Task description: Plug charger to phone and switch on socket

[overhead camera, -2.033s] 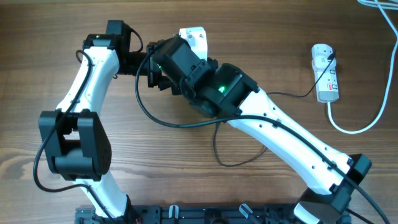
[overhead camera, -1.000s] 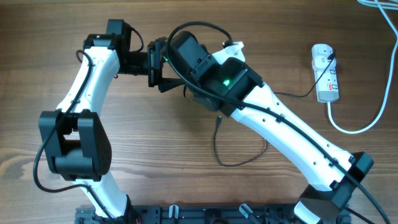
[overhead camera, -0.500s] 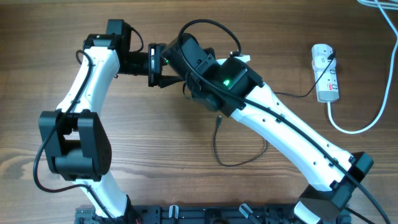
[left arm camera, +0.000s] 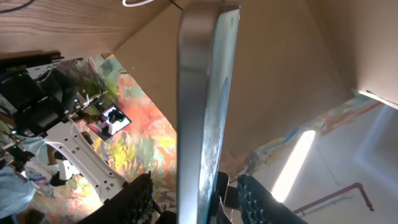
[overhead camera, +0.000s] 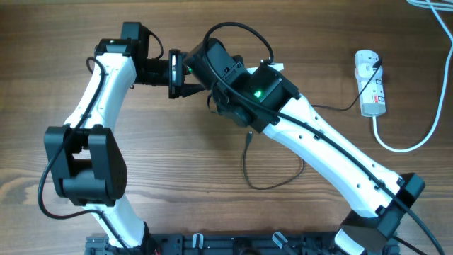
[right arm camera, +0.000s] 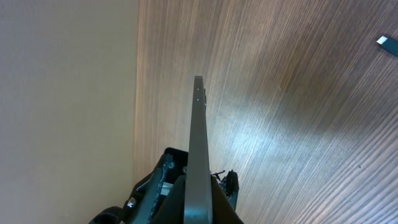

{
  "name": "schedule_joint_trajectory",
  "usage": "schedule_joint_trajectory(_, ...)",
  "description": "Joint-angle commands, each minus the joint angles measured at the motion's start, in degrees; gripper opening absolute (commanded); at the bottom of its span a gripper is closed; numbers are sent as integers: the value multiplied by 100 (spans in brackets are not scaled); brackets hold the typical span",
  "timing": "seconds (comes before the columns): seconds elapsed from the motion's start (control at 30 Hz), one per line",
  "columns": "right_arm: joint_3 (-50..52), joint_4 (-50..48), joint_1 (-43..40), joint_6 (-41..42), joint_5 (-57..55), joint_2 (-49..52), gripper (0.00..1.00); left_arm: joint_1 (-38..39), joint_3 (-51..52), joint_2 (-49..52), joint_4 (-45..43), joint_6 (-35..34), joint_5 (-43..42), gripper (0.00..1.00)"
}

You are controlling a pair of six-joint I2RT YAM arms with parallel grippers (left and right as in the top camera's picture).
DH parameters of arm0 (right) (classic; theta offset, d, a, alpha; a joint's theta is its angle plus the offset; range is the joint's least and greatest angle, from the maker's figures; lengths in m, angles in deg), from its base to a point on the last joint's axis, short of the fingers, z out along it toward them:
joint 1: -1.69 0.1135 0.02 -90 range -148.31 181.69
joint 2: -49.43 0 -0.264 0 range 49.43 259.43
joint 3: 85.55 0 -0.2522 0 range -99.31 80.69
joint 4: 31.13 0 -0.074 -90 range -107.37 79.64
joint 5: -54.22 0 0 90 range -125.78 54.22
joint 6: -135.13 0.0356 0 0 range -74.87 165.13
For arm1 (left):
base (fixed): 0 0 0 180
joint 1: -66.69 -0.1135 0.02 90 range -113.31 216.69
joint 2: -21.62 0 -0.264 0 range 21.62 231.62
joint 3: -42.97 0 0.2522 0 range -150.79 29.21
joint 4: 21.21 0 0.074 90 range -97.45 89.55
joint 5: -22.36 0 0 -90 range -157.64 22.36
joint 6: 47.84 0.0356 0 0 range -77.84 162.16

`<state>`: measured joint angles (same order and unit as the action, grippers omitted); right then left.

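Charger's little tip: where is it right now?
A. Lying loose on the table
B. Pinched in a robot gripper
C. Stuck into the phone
A: from overhead the charger tip lies bare on the table by the right arm, not plugged into the phone, which the right gripper holds edge-on.

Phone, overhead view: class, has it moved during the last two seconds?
Yes. The phone has shifted right and slightly down the picture, closer to the socket, which lies where it did.
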<state>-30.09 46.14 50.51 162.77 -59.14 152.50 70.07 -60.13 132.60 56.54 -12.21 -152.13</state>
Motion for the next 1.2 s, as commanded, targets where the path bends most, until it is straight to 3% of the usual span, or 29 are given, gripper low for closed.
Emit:
schedule_joint_trajectory(0.0,-9,-162,28,96,59,-85,4,26,-2,-190,-9,-11,-52,42)
schedule_joint_trajectory(0.1,-9,-219,28,90,140,-83,5,26,-2,-190,-9,-11,-52,40)
schedule_joint_trajectory(0.17,-9,-216,31,85,140,-83,5,26,-2,-190,-9,-11,-52,33)
schedule_joint_trajectory(0.57,-9,-157,28,81,138,-83,6,26,-2,-190,-9,-11,-52,31)
schedule_joint_trajectory(0.7,-9,-81,28,81,138,-83,7,26,-2,-190,-9,-11,-52,17)
schedule_joint_trajectory(0.87,-9,-83,28,79,138,-83,11,26,-2,-190,-9,-11,-50,9)
schedule_joint_trajectory(1.0,-9,-87,28,-92,133,-83,29,26,-2,-190,-9,-11,-50,4)
schedule_joint_trajectory(1.17,-9,13,28,-619,17,-87,66,24,-2,-190,-13,-11,81,4)
